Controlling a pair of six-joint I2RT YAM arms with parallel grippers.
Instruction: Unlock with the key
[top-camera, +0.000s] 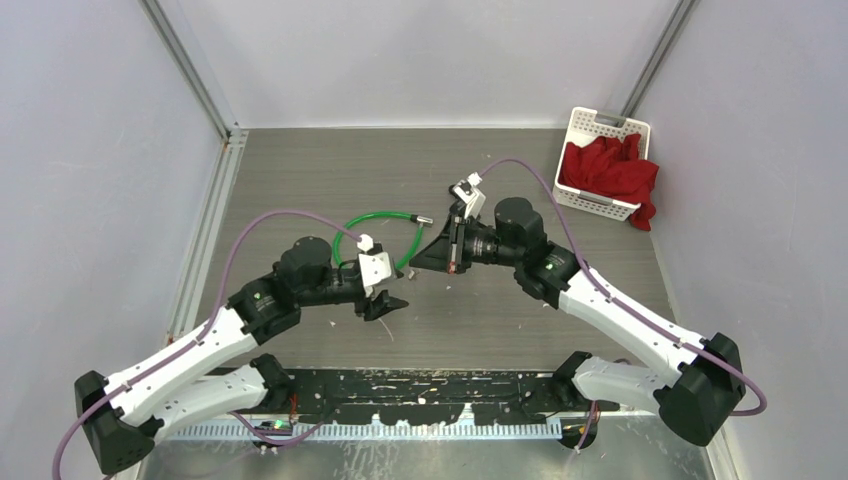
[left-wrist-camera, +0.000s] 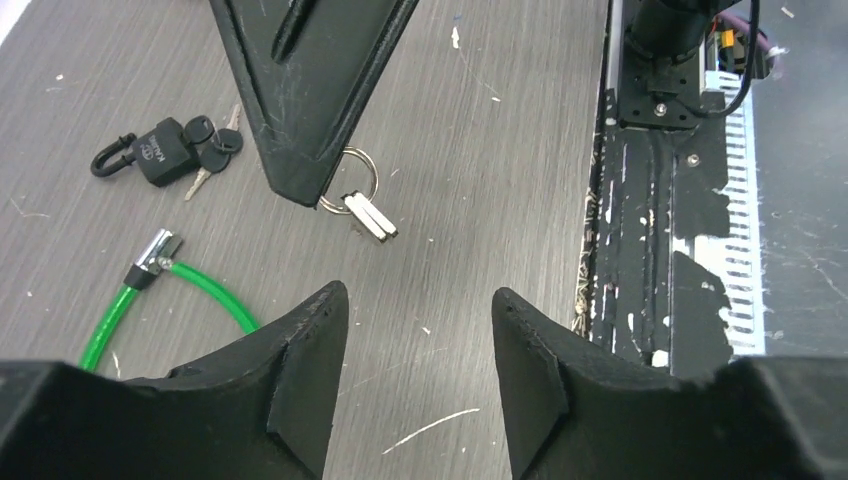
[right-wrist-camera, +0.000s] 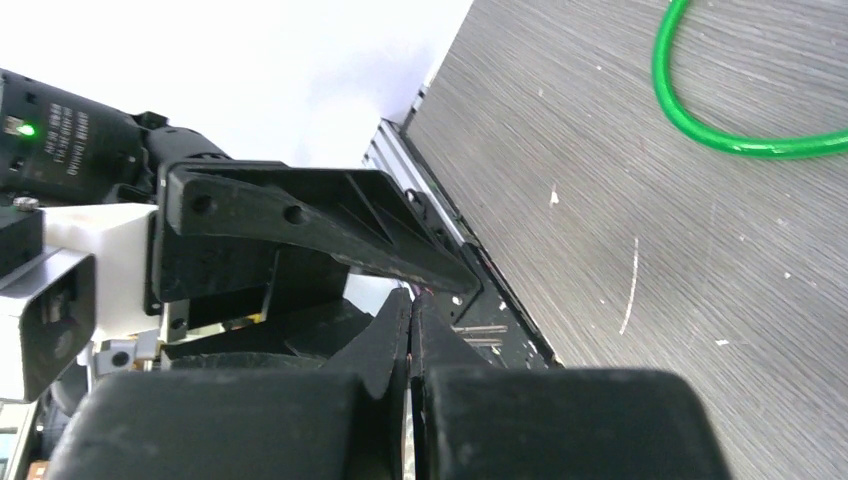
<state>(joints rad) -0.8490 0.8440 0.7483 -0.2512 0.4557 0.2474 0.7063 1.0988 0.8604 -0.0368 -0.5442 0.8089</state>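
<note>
The right jaws are shut tight on a key ring (left-wrist-camera: 356, 172). Two little silver keys (left-wrist-camera: 368, 216) hang down from it, well above the bench (left-wrist-camera: 500, 150). The left jaws are open about half way, with nothing between them. They point at the hanging keys from close by but do not touch them.

A bit further off, the black padlock (left-wrist-camera: 160, 152) lies flat on the bench. Some black-topped keys (left-wrist-camera: 212, 143) lie right against it. I cannot tell if one is in the keyhole. Near the padlock is the metal end (left-wrist-camera: 152, 252) of a green cable (left-wrist-camera: 205, 292), which loops round on the bench.

I think the step now is getting a key ready. It is picked up, but nothing has gone into the lock yet. Next, I guess the left jaws must either take a key or hold the padlock steady, so a key can line up with the keyhole. That needs careful aim, since the keys hang loose.

Far off in the corner is a white basket (top-camera: 600, 122) with a red cloth (top-camera: 612, 172).
</note>
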